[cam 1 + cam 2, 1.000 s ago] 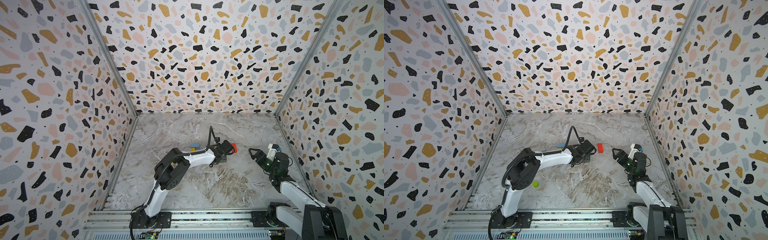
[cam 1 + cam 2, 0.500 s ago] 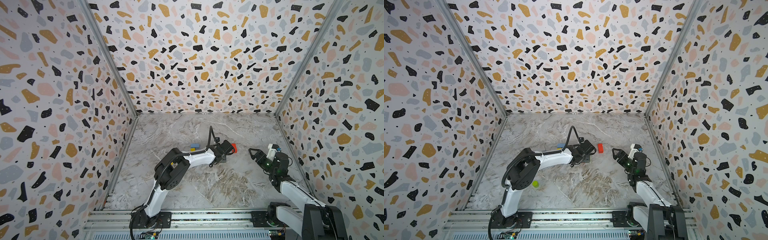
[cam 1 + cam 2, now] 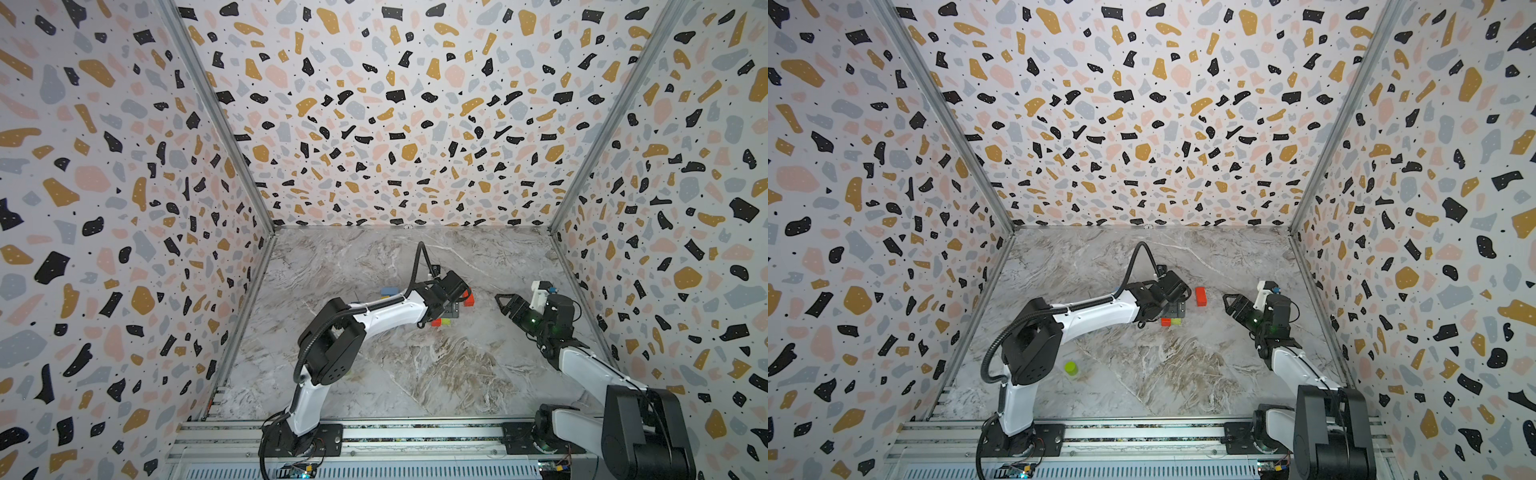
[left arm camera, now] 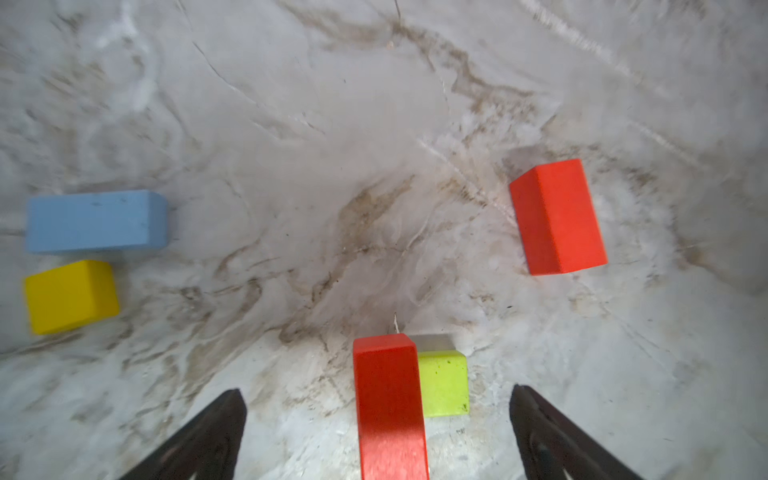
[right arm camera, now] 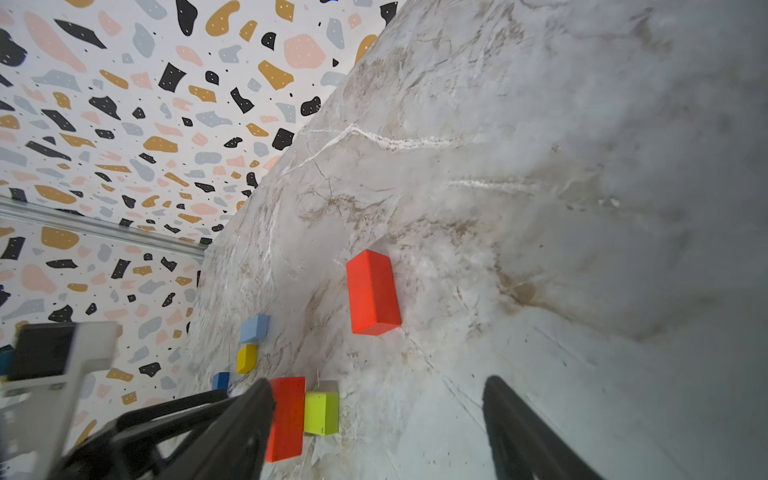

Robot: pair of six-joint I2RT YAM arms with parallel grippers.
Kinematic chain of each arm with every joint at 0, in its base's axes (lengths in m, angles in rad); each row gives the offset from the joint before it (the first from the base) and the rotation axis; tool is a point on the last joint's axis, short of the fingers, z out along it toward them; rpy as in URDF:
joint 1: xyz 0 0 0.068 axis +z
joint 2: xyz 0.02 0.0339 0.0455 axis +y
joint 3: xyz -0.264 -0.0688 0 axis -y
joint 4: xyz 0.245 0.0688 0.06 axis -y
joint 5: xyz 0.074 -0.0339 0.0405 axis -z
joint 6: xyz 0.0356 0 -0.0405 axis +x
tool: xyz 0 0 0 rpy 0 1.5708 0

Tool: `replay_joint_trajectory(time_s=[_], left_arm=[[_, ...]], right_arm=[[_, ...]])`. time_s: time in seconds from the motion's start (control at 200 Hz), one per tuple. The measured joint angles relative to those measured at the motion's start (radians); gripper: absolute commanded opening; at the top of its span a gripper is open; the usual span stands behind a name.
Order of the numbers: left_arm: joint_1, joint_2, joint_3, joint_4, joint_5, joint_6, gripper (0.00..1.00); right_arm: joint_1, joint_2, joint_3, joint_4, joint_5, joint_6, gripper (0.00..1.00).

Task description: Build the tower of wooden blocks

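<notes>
My left gripper (image 4: 377, 390) is open, pointing down over a red bar (image 4: 388, 407) that lies against a lime block (image 4: 442, 382); neither finger touches them. In both top views this gripper (image 3: 1175, 309) hangs over that pair (image 3: 440, 322). A second red bar (image 4: 557, 216) (image 3: 1200, 296) lies further right. A light blue block (image 4: 97, 220) and a yellow cube (image 4: 70, 297) lie to the left. My right gripper (image 5: 376, 390) (image 3: 505, 303) is open and empty, held above the floor right of the blocks. No wood block tower stands yet.
A lime cylinder (image 3: 1071, 368) stands alone near the left arm's elbow. A small blue block (image 5: 220, 380) lies beyond the yellow cube. Patterned walls (image 3: 124, 249) close the marble floor (image 3: 415, 365) on three sides, and a rail (image 3: 374, 432) runs along the front.
My left gripper's jaws have spread wide and let go of the red bar, which now lies beside the lime block. The right arm has shifted a little.
</notes>
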Motion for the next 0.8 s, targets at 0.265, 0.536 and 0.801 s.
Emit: replay_joint_trajectory(time_s=[0.265,0.536,0.801], left_arm=[[0.047,-0.304,-0.17,0.008,-0.029,0.031,1.0],[0.163,-0.507,-0.495,0.068,-0.002,0.053,1.0],[0.203,-0.656,-0.667,0.18,0.018,0.076,1.0]], right_arm=[[0.035,0.099,0.137,-0.131,-0.031,-0.137,0.56],[0.177,0.238,0.431,-0.377,0.09,-0.312,0.59],[0.256,0.454,0.686,-0.613,0.23,-0.447,0.61]])
